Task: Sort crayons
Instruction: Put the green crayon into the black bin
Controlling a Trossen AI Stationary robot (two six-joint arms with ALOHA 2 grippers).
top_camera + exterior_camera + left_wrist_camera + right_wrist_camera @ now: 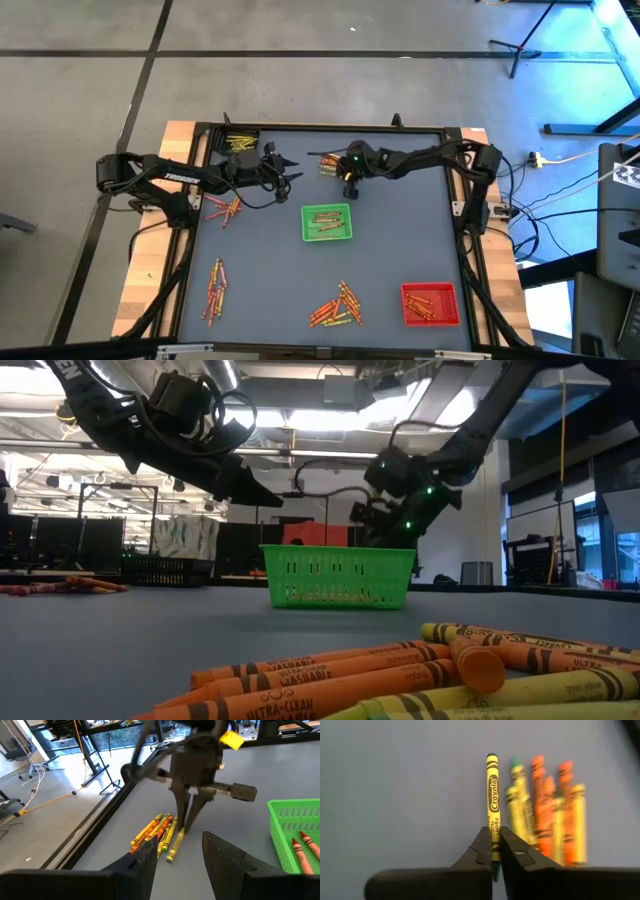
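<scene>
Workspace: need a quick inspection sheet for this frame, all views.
Surface: grey table, wood edges.
Job's things: crayon piles scattered; green tray and red tray hold some.
Also the job's: black tray at the far left corner.
Claws: right claw shut on a yellow crayon; left claw open, empty, above the table.
Cables: bundle off the table's right side.
Surroundings: stand on the floor; no person seen.

light: bright overhead, blue spill top right | ceiling glare low view | blur: crayons (545, 810) behind gripper

table (400, 240): grey | crayons (338, 306) in heaps | green tray (327, 222) | red tray (430, 304)
</scene>
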